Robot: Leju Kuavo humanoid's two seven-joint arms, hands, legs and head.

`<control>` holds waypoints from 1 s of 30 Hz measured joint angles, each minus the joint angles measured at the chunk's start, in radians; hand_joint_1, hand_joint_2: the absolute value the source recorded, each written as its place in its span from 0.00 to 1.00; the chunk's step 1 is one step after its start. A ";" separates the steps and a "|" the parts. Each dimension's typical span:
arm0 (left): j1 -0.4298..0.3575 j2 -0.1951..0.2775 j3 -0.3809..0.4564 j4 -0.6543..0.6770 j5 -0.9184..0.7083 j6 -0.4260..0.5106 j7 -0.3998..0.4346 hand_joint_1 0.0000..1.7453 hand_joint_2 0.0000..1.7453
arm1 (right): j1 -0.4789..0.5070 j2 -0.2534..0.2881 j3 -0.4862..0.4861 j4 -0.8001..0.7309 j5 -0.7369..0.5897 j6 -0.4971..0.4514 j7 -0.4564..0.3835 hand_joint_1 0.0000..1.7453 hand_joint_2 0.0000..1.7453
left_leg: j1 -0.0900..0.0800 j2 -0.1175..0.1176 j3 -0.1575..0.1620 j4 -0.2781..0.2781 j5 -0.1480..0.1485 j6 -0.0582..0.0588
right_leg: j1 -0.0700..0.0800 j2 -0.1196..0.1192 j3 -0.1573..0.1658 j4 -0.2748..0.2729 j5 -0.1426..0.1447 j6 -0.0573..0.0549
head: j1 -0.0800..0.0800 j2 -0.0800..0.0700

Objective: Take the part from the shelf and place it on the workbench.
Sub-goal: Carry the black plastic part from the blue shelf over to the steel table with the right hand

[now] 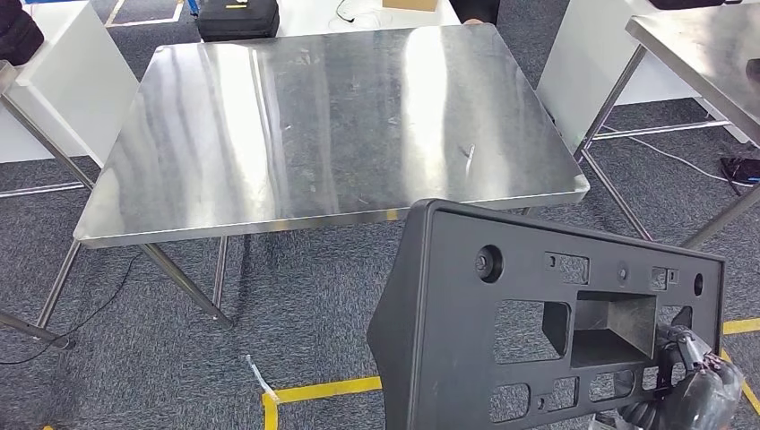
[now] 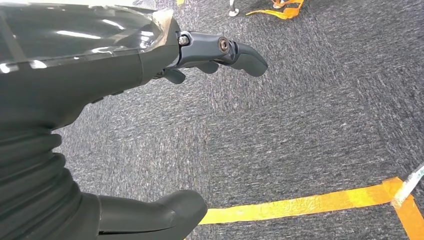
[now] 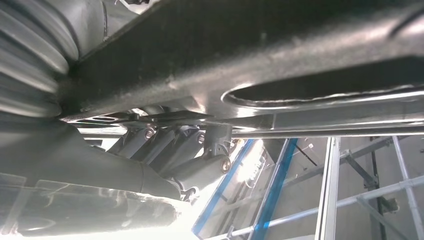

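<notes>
The right hand (image 1: 695,381) comes in low at the right and grips the lower right edge of the black part (image 1: 538,313), holding it upright in front of the steel surface (image 1: 332,125) and clear of it. The left hand (image 2: 150,60) hangs over the carpet (image 2: 300,125), fingers apart, holding nothing.

I log the part (image 1: 502,313) in my right hand (image 1: 695,381), held upright before the workbench (image 1: 332,125), which stands ahead-left of that hand.
</notes>
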 joint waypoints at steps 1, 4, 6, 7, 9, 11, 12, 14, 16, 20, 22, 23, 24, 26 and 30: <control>-0.001 0.000 0.000 0.000 0.000 0.000 0.001 0.00 1.00 | -0.002 0.000 0.000 0.000 0.004 0.000 0.004 0.95 1.00 | 0.000 0.000 0.000 0.000 0.000 0.000 | 0.000 0.000 0.001 0.000 0.000 0.000 | 0.000 0.000; -0.003 0.000 0.000 -0.001 0.000 0.001 0.002 0.00 1.00 | -0.011 0.000 0.001 0.000 0.015 0.000 0.016 0.95 1.00 | 0.000 0.000 0.000 0.000 0.000 0.000 | 0.000 0.000 0.001 0.000 0.000 0.000 | 0.000 0.000; -0.003 0.000 0.000 -0.001 0.001 0.002 0.002 0.00 1.00 | -0.017 0.000 0.002 0.000 0.022 0.000 0.025 0.95 1.00 | 0.000 0.000 0.000 0.000 0.000 0.000 | 0.000 0.000 0.001 0.000 0.000 0.000 | 0.000 0.000; -0.003 0.000 0.000 -0.001 0.001 0.002 0.002 0.00 1.00 | -0.019 0.000 0.002 0.001 0.028 0.000 0.029 0.95 1.00 | 0.000 0.000 0.000 0.000 0.000 0.000 | 0.000 0.000 0.001 0.000 0.000 0.000 | 0.000 0.000; -0.004 0.000 0.000 -0.001 0.001 0.002 0.002 0.00 1.00 | -0.024 -0.001 0.004 0.002 0.040 0.000 0.039 0.95 1.00 | -0.001 0.000 -0.001 0.003 -0.001 0.001 | -0.003 0.000 0.002 -0.002 0.001 0.002 | 0.000 0.000; -0.005 0.000 0.000 -0.003 0.001 0.003 0.002 0.00 1.00 | -0.028 -0.003 0.007 0.004 0.051 0.000 0.048 0.95 1.00 | -0.004 0.001 0.000 -0.003 0.001 0.013 | -0.006 0.000 0.007 -0.013 0.006 0.010 | 0.000 0.000; -0.005 -0.001 0.000 -0.005 0.001 0.004 0.002 0.00 1.00 | -0.030 -0.005 0.008 0.005 0.054 0.000 0.050 0.95 1.00 | -0.001 0.002 0.009 -0.017 0.007 0.020 | -0.007 -0.001 0.011 -0.018 0.007 0.014 | 0.000 0.000; -0.007 -0.002 0.000 -0.007 0.001 0.005 0.002 0.00 1.00 | -0.033 -0.009 0.011 0.006 0.057 0.000 0.053 0.95 1.00 | 0.007 0.002 0.033 -0.058 0.026 0.035 | 0.001 -0.003 0.000 0.013 -0.012 0.012 | 0.001 0.000; -0.008 -0.004 0.000 -0.007 0.000 0.005 0.002 0.00 1.00 | -0.037 -0.014 0.012 0.008 0.058 0.000 0.054 0.95 1.00 | 0.014 -0.001 0.042 -0.076 0.036 0.039 | 0.001 -0.004 -0.049 0.118 -0.062 0.007 | 0.002 0.000; -0.007 -0.007 0.000 -0.007 0.000 0.004 0.002 0.00 1.00 | -0.038 -0.019 0.015 0.014 0.057 0.000 0.059 0.95 1.00 | 0.027 -0.025 0.033 -0.063 0.033 0.023 | -0.016 -0.002 -0.078 0.182 -0.072 0.039 | 0.001 0.000; -0.007 -0.006 0.000 -0.007 -0.001 0.004 0.002 0.00 1.00 | -0.039 -0.019 0.016 0.016 0.058 0.000 0.060 0.95 1.00 | 0.037 -0.045 0.022 -0.039 0.022 0.001 | -0.028 0.020 -0.014 0.058 -0.025 0.068 | 0.003 0.000; -0.007 -0.005 -0.001 -0.008 -0.001 0.004 0.002 0.00 1.00 | -0.039 -0.020 0.017 0.017 0.058 0.000 0.060 0.95 1.00 | 0.039 -0.054 0.014 -0.023 0.015 -0.010 | -0.032 0.033 0.006 0.016 -0.013 0.067 | 0.003 0.000; -0.007 -0.004 -0.001 -0.008 -0.001 0.004 0.001 0.00 1.00 | -0.039 -0.020 0.018 0.018 0.058 0.000 0.060 0.95 1.00 | 0.039 -0.062 0.006 -0.012 0.010 -0.019 | -0.033 0.041 0.013 0.000 -0.010 0.058 | 0.004 0.000; -0.006 -0.003 -0.001 -0.008 -0.002 0.004 0.001 0.00 1.00 | -0.039 -0.020 0.018 0.019 0.057 0.000 0.061 0.95 1.00 | 0.039 -0.076 -0.003 -0.005 0.010 -0.030 | -0.029 0.031 0.011 0.009 -0.013 0.027 | 0.003 0.000; -0.005 -0.002 -0.001 -0.008 -0.004 0.005 0.001 0.00 1.00 | -0.038 -0.020 0.018 0.019 0.057 0.000 0.060 0.95 1.00 | 0.038 0.001 -0.051 0.090 -0.042 -0.033 | -0.023 -0.006 0.009 0.013 -0.009 0.001 | 0.000 0.000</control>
